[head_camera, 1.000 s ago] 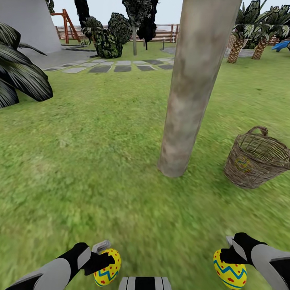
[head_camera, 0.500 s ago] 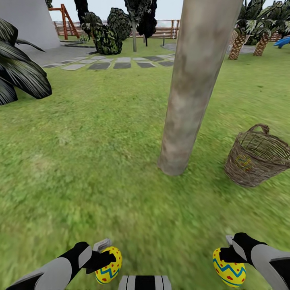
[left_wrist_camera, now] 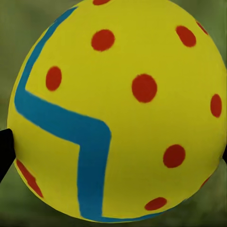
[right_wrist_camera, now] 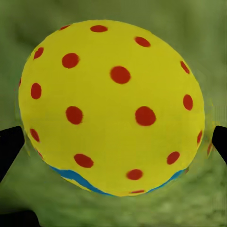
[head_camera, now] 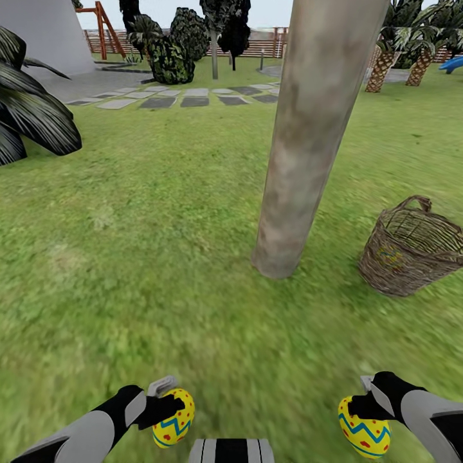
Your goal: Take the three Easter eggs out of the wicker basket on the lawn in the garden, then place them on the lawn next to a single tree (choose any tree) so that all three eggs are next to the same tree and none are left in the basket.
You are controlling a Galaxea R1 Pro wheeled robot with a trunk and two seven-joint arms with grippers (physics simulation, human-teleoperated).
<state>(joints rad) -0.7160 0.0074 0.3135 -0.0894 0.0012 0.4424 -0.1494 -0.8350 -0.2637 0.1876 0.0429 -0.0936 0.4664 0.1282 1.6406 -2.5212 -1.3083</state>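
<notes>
Both pincers, left pincer point(head_camera: 168, 411) and right pincer point(head_camera: 360, 411), each grip an egg short of the tree point(head_camera: 308, 141): next, lower them onto the lawn point(head_camera: 161, 225) beside its trunk.

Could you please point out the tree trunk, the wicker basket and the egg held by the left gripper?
tree trunk point(head_camera: 307, 154), head view, mid-bark.
wicker basket point(head_camera: 386, 263), head view, outer woven wall.
left gripper's egg point(head_camera: 175, 424), head view, blue zigzag.
</notes>
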